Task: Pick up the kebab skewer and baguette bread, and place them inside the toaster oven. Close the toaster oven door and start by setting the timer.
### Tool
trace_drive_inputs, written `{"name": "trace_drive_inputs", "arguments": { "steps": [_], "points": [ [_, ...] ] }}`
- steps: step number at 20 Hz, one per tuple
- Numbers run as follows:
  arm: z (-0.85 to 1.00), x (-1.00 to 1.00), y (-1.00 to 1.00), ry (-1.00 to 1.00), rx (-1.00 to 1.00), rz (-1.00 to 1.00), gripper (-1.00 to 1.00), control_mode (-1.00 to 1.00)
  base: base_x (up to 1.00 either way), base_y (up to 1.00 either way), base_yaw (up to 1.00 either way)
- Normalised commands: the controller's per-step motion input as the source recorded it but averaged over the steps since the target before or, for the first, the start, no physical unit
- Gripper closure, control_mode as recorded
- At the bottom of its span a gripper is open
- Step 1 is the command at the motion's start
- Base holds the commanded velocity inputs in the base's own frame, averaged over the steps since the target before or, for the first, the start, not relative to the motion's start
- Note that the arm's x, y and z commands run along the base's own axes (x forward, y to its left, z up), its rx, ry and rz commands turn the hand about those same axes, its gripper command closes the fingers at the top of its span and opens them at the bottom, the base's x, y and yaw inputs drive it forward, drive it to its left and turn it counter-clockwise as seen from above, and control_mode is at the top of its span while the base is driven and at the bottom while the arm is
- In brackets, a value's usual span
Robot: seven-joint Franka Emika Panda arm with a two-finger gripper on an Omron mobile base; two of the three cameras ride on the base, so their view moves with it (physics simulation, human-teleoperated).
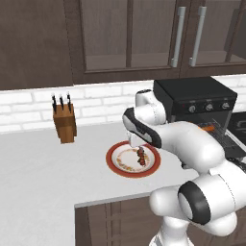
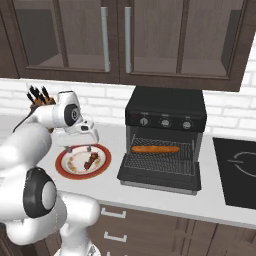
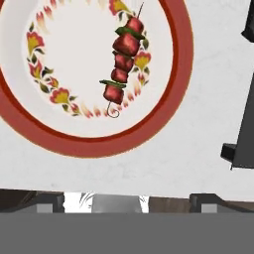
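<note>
The kebab skewer (image 3: 121, 59) lies on the right side of a red-rimmed floral plate (image 3: 44, 130), also seen as skewer (image 2: 90, 162) on plate (image 2: 64, 172) and skewer (image 1: 141, 156) on the counter. My gripper (image 2: 79, 148) hangs open just above the plate's right part with nothing between its fingers; its tips (image 3: 49, 202) rise at the bottom of the hand view. The baguette bread (image 2: 155, 149) lies on the wire rack inside the black toaster oven (image 2: 166, 105). The toaster oven door (image 2: 159, 179) is dropped open, flat over the counter.
A wooden knife block (image 1: 65, 122) stands at the back left by the white brick wall. A black cooktop (image 2: 240, 167) lies right of the oven. Dark glass-front cabinets (image 2: 115, 35) hang overhead. The counter's front edge runs close below the plate.
</note>
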Motion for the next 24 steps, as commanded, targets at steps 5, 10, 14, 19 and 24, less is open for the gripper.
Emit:
{"name": "trace_drive_inputs", "arguments": {
  "steps": [5,10,14,19,24],
  "points": [
    [-0.61,0.54,0.03,0.02,0.07,0.03,-1.00,-1.00,0.00,0.00,0.00],
    [-0.48,0.44,0.00,-0.03,0.15,0.02,-1.00,-1.00,0.00,0.00,0.00],
    [-0.31,0.11,0.00,-0.17,0.06,0.00,-1.00,-1.00,0.00,0.00,0.00],
    [-0.35,0.00,0.00,-0.29,-0.01,-0.03,-1.00,-1.00,0.00,0.00,0.00],
    [-0.28,0.02,0.00,-0.15,0.02,-0.05,-1.00,-1.00,0.00,0.00,0.00]
  ]
}}
